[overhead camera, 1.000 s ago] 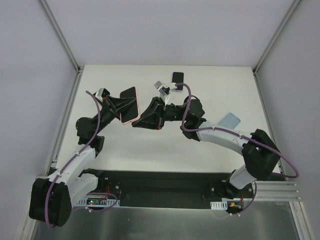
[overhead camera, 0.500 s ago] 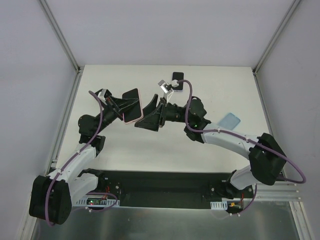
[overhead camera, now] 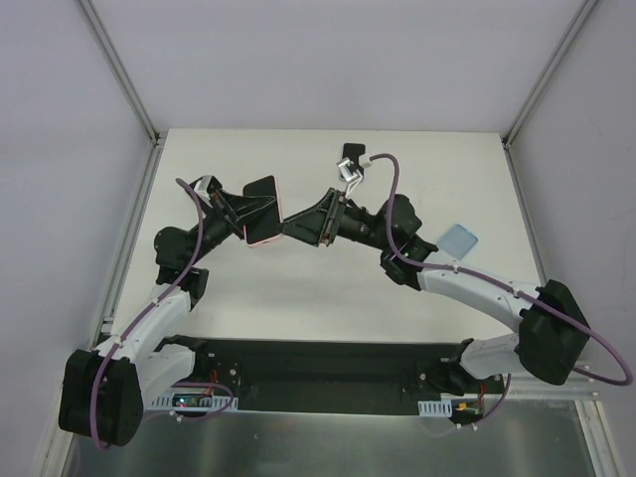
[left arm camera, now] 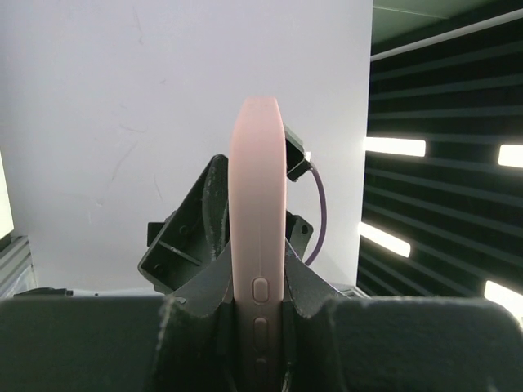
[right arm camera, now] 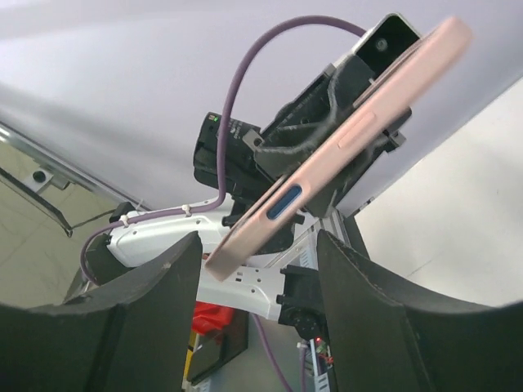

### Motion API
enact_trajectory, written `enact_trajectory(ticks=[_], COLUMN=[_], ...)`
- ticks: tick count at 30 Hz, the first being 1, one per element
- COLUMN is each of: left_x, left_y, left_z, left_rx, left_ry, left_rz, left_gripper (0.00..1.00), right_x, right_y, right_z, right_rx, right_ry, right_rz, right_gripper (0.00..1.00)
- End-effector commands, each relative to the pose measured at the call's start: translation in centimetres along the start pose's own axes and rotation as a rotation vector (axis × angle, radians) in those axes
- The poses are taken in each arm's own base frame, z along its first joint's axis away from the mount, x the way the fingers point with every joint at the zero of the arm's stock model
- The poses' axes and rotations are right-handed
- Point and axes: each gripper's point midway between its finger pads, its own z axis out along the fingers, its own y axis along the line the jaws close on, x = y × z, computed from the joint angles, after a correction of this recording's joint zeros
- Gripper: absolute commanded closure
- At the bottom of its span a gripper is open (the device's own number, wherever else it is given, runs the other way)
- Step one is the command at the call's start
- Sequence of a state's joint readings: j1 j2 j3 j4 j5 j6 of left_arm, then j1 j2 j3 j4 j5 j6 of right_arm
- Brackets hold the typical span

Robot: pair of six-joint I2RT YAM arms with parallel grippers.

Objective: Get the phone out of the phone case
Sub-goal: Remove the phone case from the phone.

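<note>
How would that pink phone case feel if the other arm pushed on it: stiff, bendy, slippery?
The pink case probably flexes a little: its matte, rounded edge looks like soft silicone. With the phone inside it seems stiff, standing on edge in the left end effector without sagging. The matte skin likely grips rather than slips.

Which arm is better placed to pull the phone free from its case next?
Probably the right. The left gripper is shut on the pink phone case, holding it raised. The right gripper is open, with the case's free end between its fingers.
</note>
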State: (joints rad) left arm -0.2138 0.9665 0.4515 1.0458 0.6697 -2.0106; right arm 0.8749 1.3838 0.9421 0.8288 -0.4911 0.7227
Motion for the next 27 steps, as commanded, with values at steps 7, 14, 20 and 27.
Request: enact_trajectory(ticks=[7, 14, 20, 27], left_x=[1.5, 1.6, 1.5, 1.5], left_y=[-3.4, -3.4, -3.2, -3.2], left_z=[0.1, 0.2, 0.2, 0.2], left_rx=[0.076, 0.065, 0.059, 0.061], left_ry=[0.056, 0.06, 0.058, 0.057], left_rz=[0.116, 0.14, 0.142, 0.143], left_gripper=[1.0, 1.0, 1.0, 1.0], right_x=[0.7, 0.4, -0.3, -0.5], right_y=[1.3, 1.2, 2.6, 2.5], right_z=[-1.3, -1.2, -0.5, -0.5], right_rx=[0.178, 0.197, 0.159, 0.165], right_ry=[-0.005, -0.022, -0.027, -0.038], right_rz=[0.042, 0.074, 0.069, 0.07], right_gripper=[0.4, 0.43, 0.44, 0.5])
